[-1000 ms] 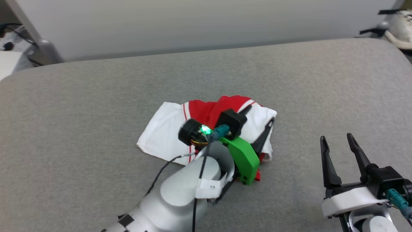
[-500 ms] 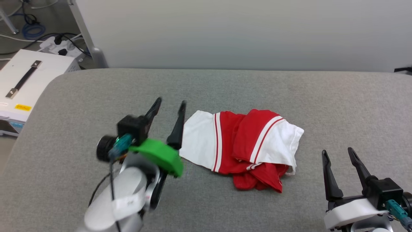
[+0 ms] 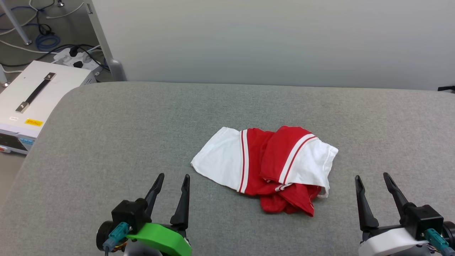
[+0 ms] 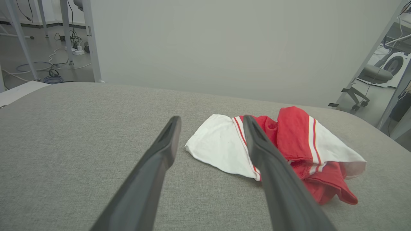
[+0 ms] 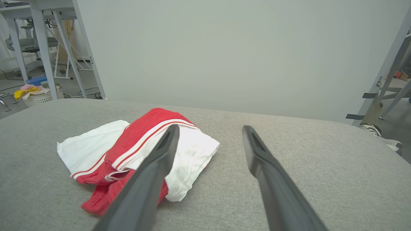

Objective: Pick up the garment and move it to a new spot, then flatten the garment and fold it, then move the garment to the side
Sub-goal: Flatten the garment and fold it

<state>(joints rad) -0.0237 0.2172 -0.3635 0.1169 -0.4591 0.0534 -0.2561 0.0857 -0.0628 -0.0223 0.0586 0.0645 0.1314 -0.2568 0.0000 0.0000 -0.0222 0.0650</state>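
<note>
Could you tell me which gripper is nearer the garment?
Left. The left gripper sits beside the garment, at its white sleeve; the right gripper stands farther off the opposite side.

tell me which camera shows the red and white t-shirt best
The head view: the T-shirt lies whole and unblocked, seen from above. In the left wrist view, a finger of the left gripper crosses its middle; in the right wrist view, a finger of the right gripper covers its near part.

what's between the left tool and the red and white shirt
Just bare grey fabric surface: in the head view the left tool sits apart from the shirt, with nothing lying in that stretch.
</note>
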